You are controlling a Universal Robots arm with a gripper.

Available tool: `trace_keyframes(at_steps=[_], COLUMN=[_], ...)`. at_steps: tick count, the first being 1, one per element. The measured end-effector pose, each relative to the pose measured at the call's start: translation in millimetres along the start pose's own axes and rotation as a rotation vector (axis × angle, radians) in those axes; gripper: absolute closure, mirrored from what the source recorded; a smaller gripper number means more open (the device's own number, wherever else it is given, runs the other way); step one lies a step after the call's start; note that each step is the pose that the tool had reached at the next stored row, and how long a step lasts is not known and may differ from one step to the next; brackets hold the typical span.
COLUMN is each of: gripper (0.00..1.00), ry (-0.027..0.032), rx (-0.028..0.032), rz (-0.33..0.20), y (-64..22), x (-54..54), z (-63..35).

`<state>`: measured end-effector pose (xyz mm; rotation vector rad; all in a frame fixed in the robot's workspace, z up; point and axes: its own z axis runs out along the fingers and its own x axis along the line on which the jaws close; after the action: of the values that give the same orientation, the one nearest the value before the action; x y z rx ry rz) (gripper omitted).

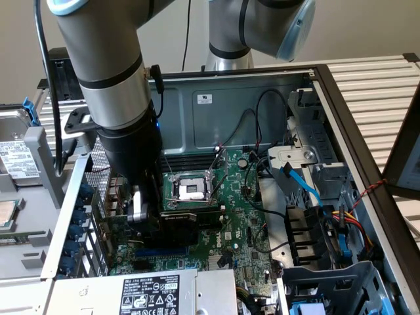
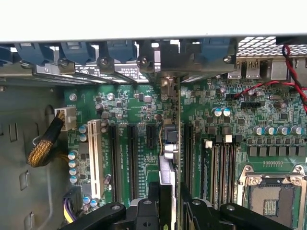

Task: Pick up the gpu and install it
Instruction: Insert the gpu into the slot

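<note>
The gpu (image 1: 178,220) is a small card with a black shroud. It stands on edge low over the green motherboard (image 1: 243,223), just in front of the empty CPU socket. My gripper (image 1: 140,211) reaches down into the open computer case and is shut on the end of the card nearer the exterior view's left. In the wrist view the gpu (image 2: 173,143) shows edge-on between my two black fingers (image 2: 158,201). It is lined up along the black expansion slots (image 2: 152,134), and its bracket end points at the rear slot openings (image 2: 168,62). Whether its edge sits in a slot is hidden.
The CPU socket (image 1: 190,189) lies open, and memory slots (image 2: 223,163) run beside the card. A grey power supply (image 1: 151,292) stands at the front. Blue and black cables (image 1: 302,184) and a drive cage (image 1: 328,275) crowd the exterior view's right. Blue card latches (image 2: 76,50) line the rear wall.
</note>
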<state>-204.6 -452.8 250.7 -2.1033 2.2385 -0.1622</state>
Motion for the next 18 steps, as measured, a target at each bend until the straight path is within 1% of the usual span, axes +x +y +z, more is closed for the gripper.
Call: trace_keyframes(at_steps=[18], gripper=[0.73], ry=[-0.0003], rx=[0.0], rz=[-0.004], y=[-0.3], x=[0.8], z=[-2.6])
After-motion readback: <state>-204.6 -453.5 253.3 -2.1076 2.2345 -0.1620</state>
